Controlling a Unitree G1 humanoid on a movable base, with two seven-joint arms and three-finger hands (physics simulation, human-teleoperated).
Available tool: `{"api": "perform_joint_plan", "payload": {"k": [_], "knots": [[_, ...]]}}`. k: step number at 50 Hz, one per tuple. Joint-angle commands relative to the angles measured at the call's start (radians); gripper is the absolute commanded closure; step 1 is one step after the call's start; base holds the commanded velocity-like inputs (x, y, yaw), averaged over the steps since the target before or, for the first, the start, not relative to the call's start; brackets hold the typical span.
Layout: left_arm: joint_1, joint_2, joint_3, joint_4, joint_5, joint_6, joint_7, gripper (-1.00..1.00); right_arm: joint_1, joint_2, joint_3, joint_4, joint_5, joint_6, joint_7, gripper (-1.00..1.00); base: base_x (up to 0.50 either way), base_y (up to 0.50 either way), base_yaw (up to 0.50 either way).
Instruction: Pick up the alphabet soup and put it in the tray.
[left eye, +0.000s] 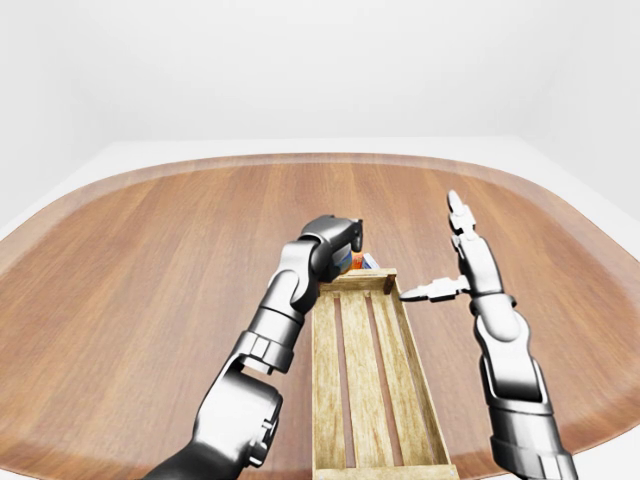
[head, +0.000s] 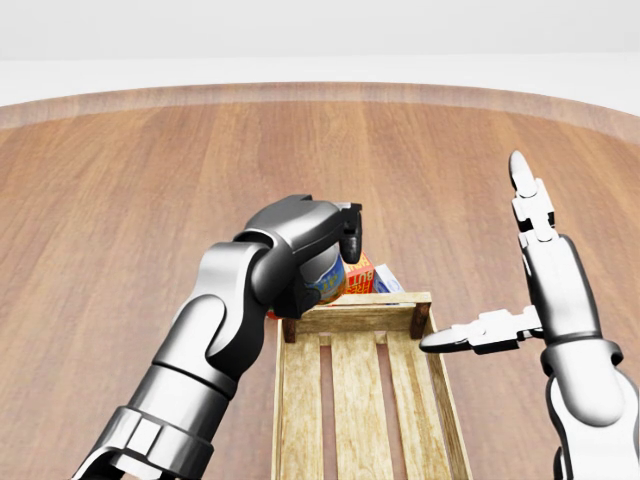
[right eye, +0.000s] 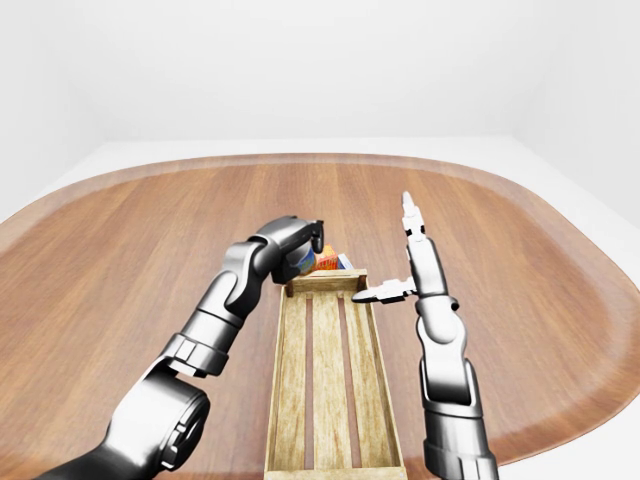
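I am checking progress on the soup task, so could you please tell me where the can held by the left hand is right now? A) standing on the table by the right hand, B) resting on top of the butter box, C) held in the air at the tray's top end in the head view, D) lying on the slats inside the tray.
C: the left hand grips the can above the tray, at its top end rail.

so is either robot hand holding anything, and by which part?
Left robot hand is shut on the can, fingers wrapped around its side, over the upper end of the tray. Right robot hand is open and holds nothing.
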Motion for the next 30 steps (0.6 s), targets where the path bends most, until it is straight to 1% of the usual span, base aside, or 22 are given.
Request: {"api": "perform_joint_plan", "payload": {"k": [1, 6, 12, 25, 29, 30], "knots": [[0.01, -0.052, -0.017, 0.037, -0.062, 0.0, 0.042, 1.0, -0.003, -0.002, -0.001, 0.012, -0.001, 0.0, -0.003, -0.99, 0.0, 0.0, 0.0], [0.019, -0.067, -0.024, 0.059, -0.062, 0.0, 0.059, 1.0, -0.002, -0.003, -0.002, 0.013, 0.001, 0.0, -0.002, -0.99, 0.0, 0.0, 0.0], [0.018, -0.101, -0.038, 0.108, -0.071, 0.0, 0.089, 1.0, -0.004, -0.005, -0.004, 0.017, 0.004, 0.0, -0.003, -1.0, 0.0, 0.0, 0.0], [0.044, -0.133, -0.055, 0.195, -0.067, 0.0, 0.137, 1.0, 0.001, -0.007, -0.009, 0.019, 0.009, 0.0, -0.006, -0.99, 0.0, 0.0, 0.0], [0.047, -0.139, -0.059, 0.252, -0.063, 0.0, 0.167, 1.0, 0.004, -0.008, -0.012, 0.01, 0.011, 0.0, -0.004, -0.99, 0.0, 0.0, 0.0], [0.042, -0.14, -0.059, 0.295, -0.063, 0.0, 0.191, 1.0, 0.005, -0.008, -0.014, 0.01, 0.012, 0.0, -0.004, -0.99, 0.0, 0.0, 0.0]]}}
